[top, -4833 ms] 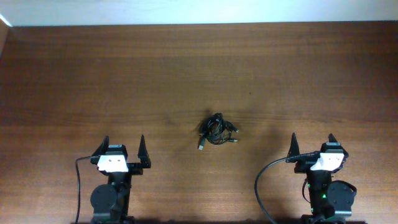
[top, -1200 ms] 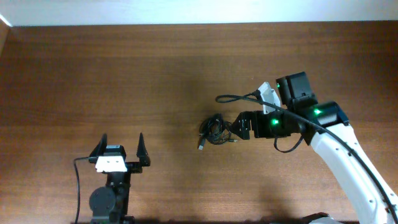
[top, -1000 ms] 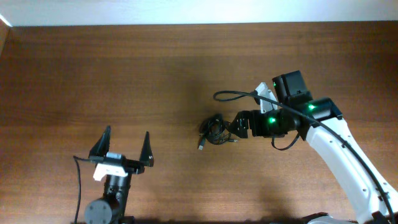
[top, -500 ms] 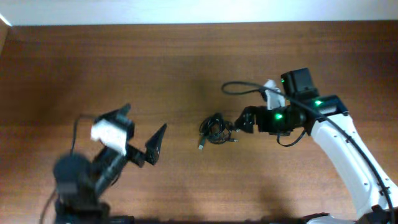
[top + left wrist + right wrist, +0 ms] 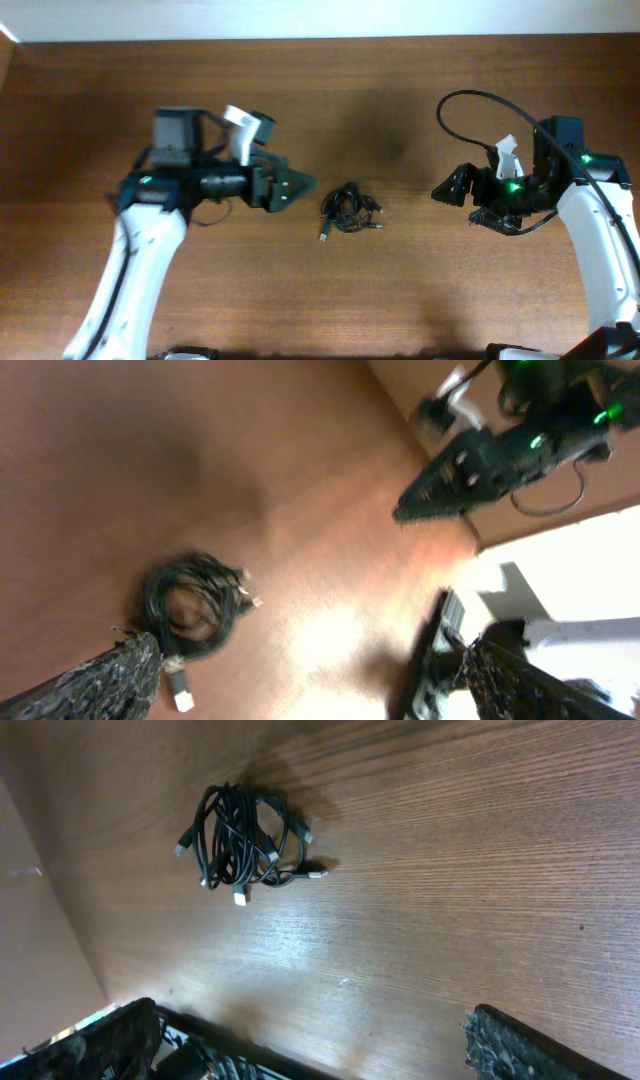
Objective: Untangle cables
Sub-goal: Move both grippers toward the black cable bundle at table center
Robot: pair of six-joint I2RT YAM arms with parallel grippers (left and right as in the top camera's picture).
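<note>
Wood table (image 5: 320, 100) under knotted cables (image 5: 348, 210), strands indistinguishable

Desk (image 5: 300, 110): dark brown wood, fine grain running side to side in overhead view. Soft glare patch on surface in left wrist view. Pale strip (image 5: 320, 18) along far edge at top of overhead view; wall or floor, cannot tell.
</note>
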